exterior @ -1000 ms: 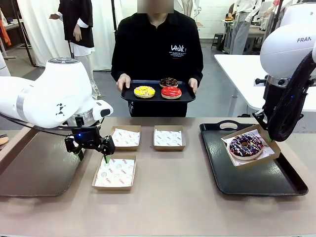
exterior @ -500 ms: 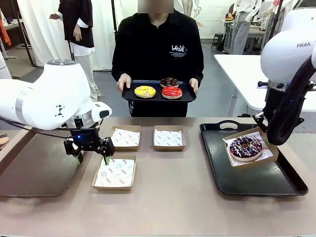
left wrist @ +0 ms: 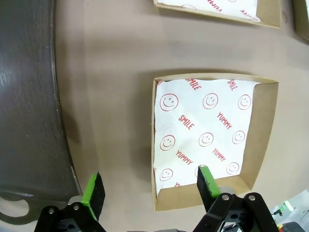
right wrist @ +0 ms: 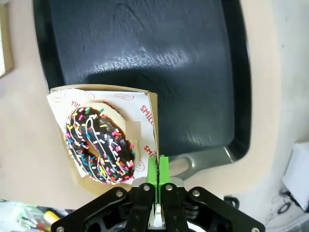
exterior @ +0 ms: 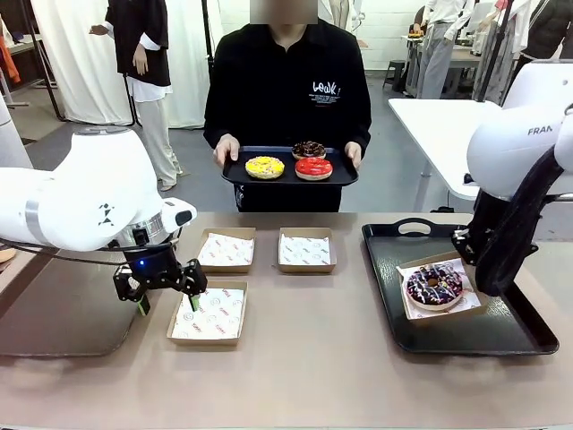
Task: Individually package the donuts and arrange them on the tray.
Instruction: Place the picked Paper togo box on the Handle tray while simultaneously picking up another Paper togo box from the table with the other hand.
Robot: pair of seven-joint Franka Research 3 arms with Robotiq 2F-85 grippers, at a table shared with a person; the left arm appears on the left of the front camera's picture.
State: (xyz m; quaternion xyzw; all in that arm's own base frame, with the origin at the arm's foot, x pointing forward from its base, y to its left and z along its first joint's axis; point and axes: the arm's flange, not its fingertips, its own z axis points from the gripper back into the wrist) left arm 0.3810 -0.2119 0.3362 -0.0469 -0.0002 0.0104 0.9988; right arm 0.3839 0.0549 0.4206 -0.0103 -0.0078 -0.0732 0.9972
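Nearest, the left claw [exterior: 167,305] hangs released over the near-left corner of an empty box [exterior: 208,313], touching nothing; its wrist view puts one green pad over the bare table [left wrist: 111,96] and one over the liner, and makes the red smileys readable, a blur from the front; a grey tray [exterior: 54,305] lies beside it. Above the black tray [exterior: 466,336] hangs the loaded box [exterior: 470,309] with the sprinkled donut [exterior: 434,285]; from the front a cable sleeve hides the grip, but the wrist view shows the right claw [right wrist: 158,169] clenched on the box's edge; a second ago that box rode higher and tilted, now it is flatter and nearer. Two more boxes [exterior: 226,249] wait beyond; farthest, the person holds a small tray [exterior: 288,175] carrying the yellow donut [exterior: 264,167], red donut [exterior: 312,167] and chocolate donut [exterior: 308,149].
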